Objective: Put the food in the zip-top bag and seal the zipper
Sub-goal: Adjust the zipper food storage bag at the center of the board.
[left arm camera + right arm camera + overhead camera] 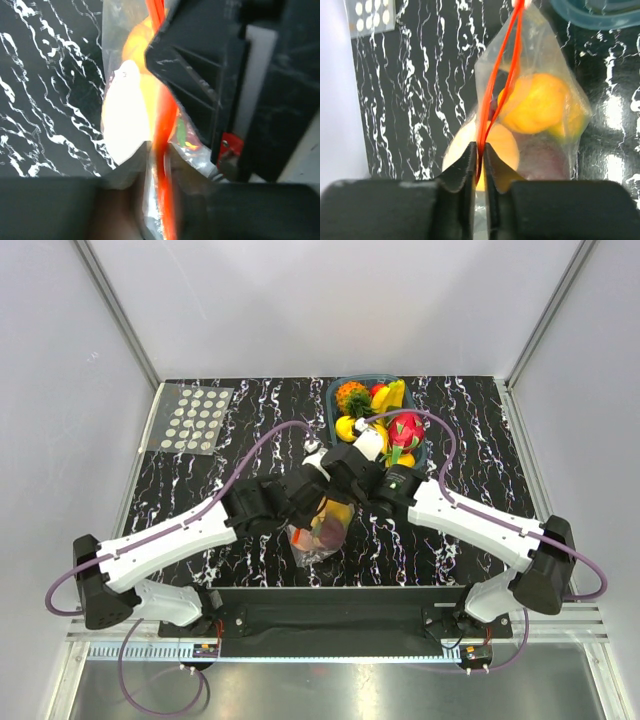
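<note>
I judge I'm sealing: the bag [318, 530], fruit [535, 102] inside, sits just near-side of the tray [590, 21], my right gripper [479, 150] pinched narrow on the zipper [496, 75], my left gripper [157, 200] pinched narrow on it too, so next comes sliding that pinch along the parted strip.

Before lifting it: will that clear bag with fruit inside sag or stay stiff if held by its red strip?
Likely floppy: the zip-top bag is thin film wrinkling around the food. Probably bottom-heavy: fruit bulges away from the zipper.
</note>
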You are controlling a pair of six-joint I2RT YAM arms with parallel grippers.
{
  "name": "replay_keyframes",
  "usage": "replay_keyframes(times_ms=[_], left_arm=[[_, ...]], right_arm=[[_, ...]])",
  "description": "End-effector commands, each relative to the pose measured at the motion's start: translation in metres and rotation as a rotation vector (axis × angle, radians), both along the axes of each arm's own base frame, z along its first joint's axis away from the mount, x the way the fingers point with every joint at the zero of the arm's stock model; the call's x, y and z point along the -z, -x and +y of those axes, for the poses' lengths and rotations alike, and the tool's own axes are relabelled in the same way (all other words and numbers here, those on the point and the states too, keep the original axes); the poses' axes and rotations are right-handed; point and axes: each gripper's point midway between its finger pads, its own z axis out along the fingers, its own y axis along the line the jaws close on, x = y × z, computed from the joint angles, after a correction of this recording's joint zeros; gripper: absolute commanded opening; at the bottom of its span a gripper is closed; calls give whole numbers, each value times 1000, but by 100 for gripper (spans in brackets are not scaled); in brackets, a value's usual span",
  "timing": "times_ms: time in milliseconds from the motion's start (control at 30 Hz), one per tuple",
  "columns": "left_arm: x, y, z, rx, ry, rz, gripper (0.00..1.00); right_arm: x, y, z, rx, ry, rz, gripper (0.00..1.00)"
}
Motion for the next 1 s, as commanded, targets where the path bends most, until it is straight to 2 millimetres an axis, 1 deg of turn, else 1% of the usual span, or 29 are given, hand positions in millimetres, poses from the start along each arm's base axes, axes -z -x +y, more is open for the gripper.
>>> replay_keyframes(times_ms=[0,33,100,133,200,233,267,300,333,367,400,433,467,500,533,567,600,633,667,700,733,767,800,833,867,900,933,967], left_arm=[[-3,-27,-2,-67,-6,-93,2],[-6,-28,3,-79,-3,-104,0],[-11,-27,5,-68,24,-114,0],[-13,-27,6,-58,29,-117,0],[-13,-24,7,-33,48,-104,0],[-12,-26,10,-25,47,-101,0],[-13,-27,13,-33,55,-108,0],[-10,-26,21,-46,59,-112,0],[-11,-26,24,-47,70,-120,0],[-13,-24,19,-21,112,-122,0],[-14,-19,21,-8,141,-128,0],[-17,-17,21,-4,168,-130,0],[-21,-13,16,20,207,-129,0],[-24,-10,17,28,238,-134,0],[-26,-8,16,41,258,-135,0],[-28,-4,11,64,286,-129,0],[-29,-2,11,76,297,-129,0],[-29,0,10,88,305,-127,0],[-29,2,8,101,311,-117,0],[-26,3,8,102,307,-110,0],[-23,4,8,99,307,-100,0],[-22,4,7,103,311,-97,0],[-15,6,8,100,305,-89,0],[-12,6,8,95,308,-82,0],[-10,6,8,91,309,-80,0],[-5,8,10,91,306,-72,0],[-4,9,10,88,313,-65,0],[-3,10,10,88,316,-62,0]], right_arm=[[-49,11,12,-48,-139,-83,18],[-45,12,8,-40,-126,-85,21],[-52,9,-7,2,-124,-122,25],[-53,10,-16,16,-123,-138,33],[-55,6,-34,63,-90,-181,45],[-58,7,-44,63,-78,-207,47],[-62,7,-46,40,-70,-232,54],[-63,7,-52,-8,-15,-270,60],[-67,12,-55,-61,-6,-290,63],[-72,11,-60,-96,30,-339,67],[-75,8,-66,-104,46,-364,69],[-76,12,-70,-145,46,-388,70],[-80,10,-72,-179,69,-440,73],[-76,2,-82,-176,89,-452,73],[-83,8,-80,-238,55,-478,73],[-91,5,-80,-272,44,-526,73],[-94,1,-83,-292,27,-544,73],[-91,1,-86,-356,-20,-551,72],[-102,-6,-90,-353,-51,-602,69],[-96,-8,-91,-380,-65,-603,64],[-96,-10,-94,-428,-93,-610,63],[-104,-13,-91,-463,-117,-662,64],[-100,-15,-89,-488,-131,-662,65],[-86,-12,-81,-556,-153,-619,68],[-90,-20,-80,-564,-167,-647,70],[-80,-21,-77,-581,-181,-626,71],[-67,-16,-67,-662,-212,-602,76],[-75,-15,-60,-716,-236,-686,79]])
